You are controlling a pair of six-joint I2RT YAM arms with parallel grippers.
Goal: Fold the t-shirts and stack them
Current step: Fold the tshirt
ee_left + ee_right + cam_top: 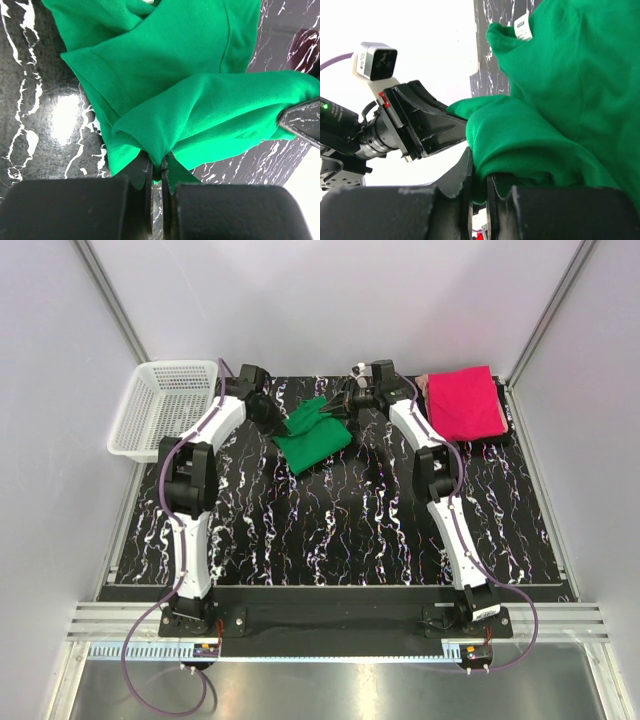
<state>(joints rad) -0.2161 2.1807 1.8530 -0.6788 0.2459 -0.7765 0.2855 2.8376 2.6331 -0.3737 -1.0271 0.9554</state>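
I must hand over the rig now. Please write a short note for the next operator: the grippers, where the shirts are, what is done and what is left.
Left gripper: shut on a bunched edge of the green shirt.
Right gripper: shut on the same shirt, close to the left one.
Green shirt: far middle of the table, partly folded, not yet folded flat.
Pink shirt: far right corner, lying flat, looks folded.
Done: the pink shirt, as it seems.
Left: fold the green shirt, then stack the two.
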